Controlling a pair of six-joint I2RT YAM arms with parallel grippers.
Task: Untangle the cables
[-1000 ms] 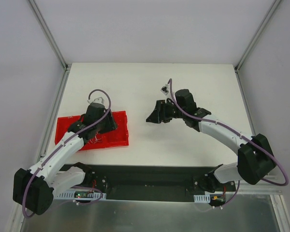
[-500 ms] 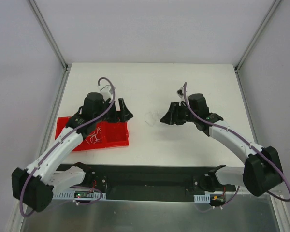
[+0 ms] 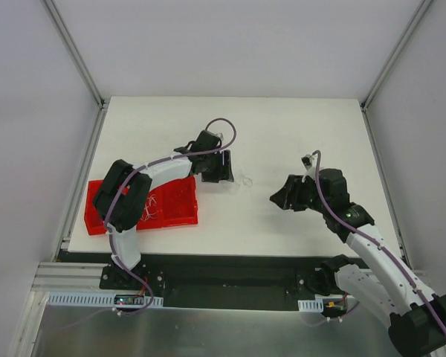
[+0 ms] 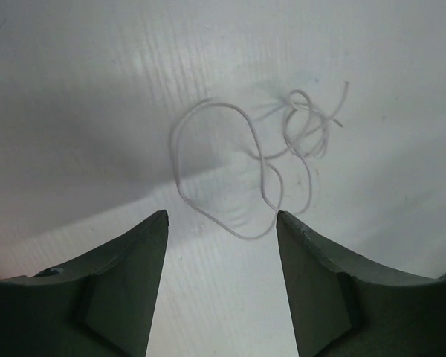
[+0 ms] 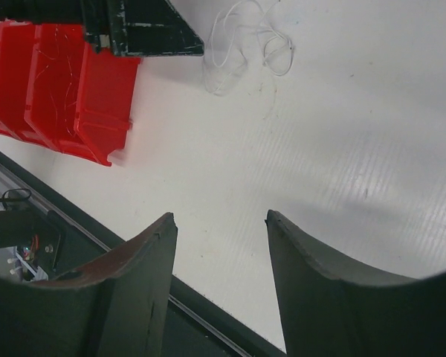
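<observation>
A thin whitish cable (image 4: 262,165) lies in loose loops with a small knot on the white table (image 3: 282,134), also visible in the top view as the whitish cable (image 3: 244,180) and in the right wrist view as the whitish cable (image 5: 241,44). My left gripper (image 4: 221,219) hovers just short of it, open and empty, with the nearest loop between its tips; from above, the left gripper (image 3: 227,172) is left of the cable. My right gripper (image 5: 220,216) is open and empty over bare table, and the right gripper (image 3: 277,198) sits to the cable's right. More thin cables (image 3: 147,208) lie in the red tray (image 3: 182,212).
The red tray (image 5: 97,111) has divided compartments and stands at the table's left near edge. A black rail (image 3: 230,271) runs along the near edge between the arm bases. Metal frame posts (image 3: 74,52) rise at the back corners.
My left arm swung right from over the red tray to the whitish cable on the table. My right arm drew back right and nearer, leaving the cable lying free.
</observation>
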